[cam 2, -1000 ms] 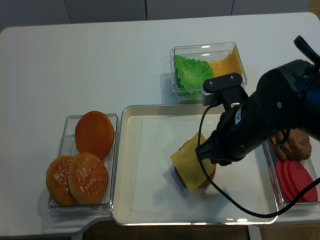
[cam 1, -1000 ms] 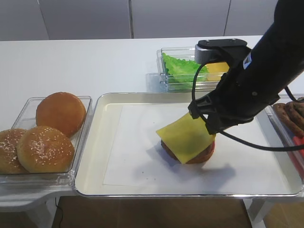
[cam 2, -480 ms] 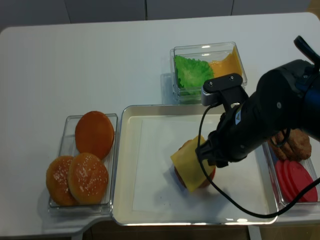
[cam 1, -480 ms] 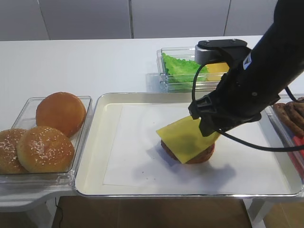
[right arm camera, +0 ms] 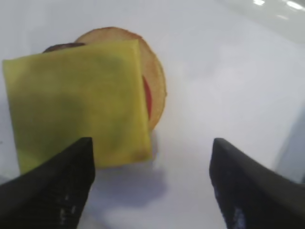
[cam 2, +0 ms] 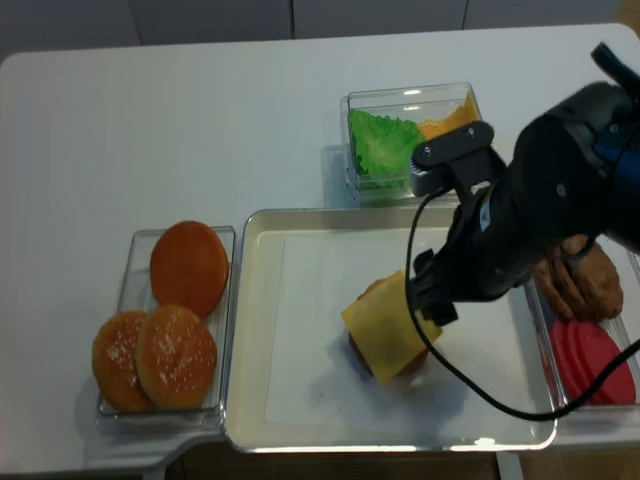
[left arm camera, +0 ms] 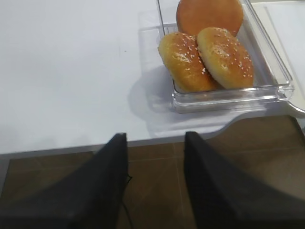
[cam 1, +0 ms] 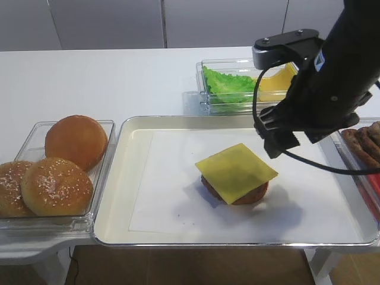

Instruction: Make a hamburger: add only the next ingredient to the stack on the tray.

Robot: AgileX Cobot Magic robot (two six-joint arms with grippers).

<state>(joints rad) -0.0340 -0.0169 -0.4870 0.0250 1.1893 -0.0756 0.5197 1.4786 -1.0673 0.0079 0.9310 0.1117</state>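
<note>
Two black fingers of the right gripper [right arm camera: 152,186] are seen spread wide in the wrist view, nothing pinched between them, poised above and beside the cheese slice [cam 1: 236,171]. The slice is laid flat on the stack [cam 1: 237,193], overhanging the patty, inside the tray [cam 1: 113,196] on its white liner. The step in hand is judged to be the release and retreat; it would be done well if the arm were lifted straight up, so that no fingertip drags the slice askew. The left gripper [left arm camera: 155,191] is held apart over the table edge, its jaws parted and empty. Three buns [cam 1: 56,169] are kept in a clear bin at the left, lettuce [cam 1: 225,83] in a bin behind the tray
</note>
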